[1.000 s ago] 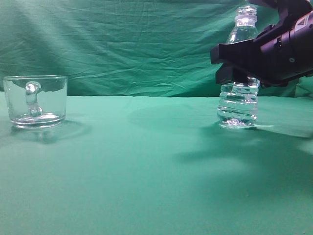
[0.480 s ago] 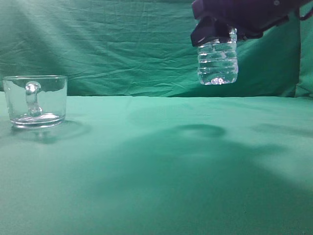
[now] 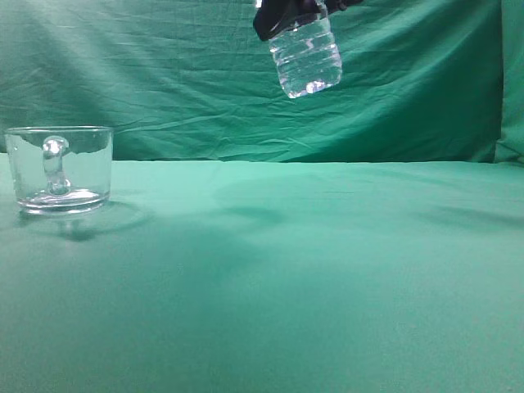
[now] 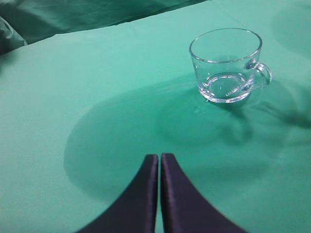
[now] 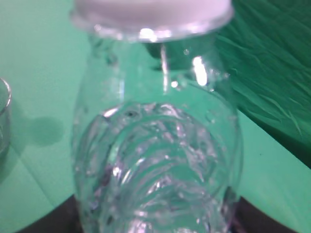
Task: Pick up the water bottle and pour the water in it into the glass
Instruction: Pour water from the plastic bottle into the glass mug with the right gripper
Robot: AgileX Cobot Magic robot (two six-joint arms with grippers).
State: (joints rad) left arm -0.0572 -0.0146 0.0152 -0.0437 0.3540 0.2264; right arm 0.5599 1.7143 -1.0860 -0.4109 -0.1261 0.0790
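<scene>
1. Green cloth [image 3: 327, 270] fills my exterior view.
2. Right gripper [image 3: 286, 12] pinches the water bottle [image 3: 307, 57], top centre, high and tilted.
3. Left gripper [image 4: 159, 162] fingers pressed together.
4. Glass [image 3: 59, 169] sits far left.

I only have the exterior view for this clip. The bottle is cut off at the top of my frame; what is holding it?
Observer: The right wrist view shows the water bottle filling the frame between the right gripper's dark fingers, which press on its sides.
Operator: And the left arm? I see none of it.
Observer: The left gripper hangs over bare cloth with its fingertips together, holding nothing.
Operator: Is anything in the glass yet?
Observer: From above, the glass looks empty, its handle pointing to the right of the left wrist view.
</scene>
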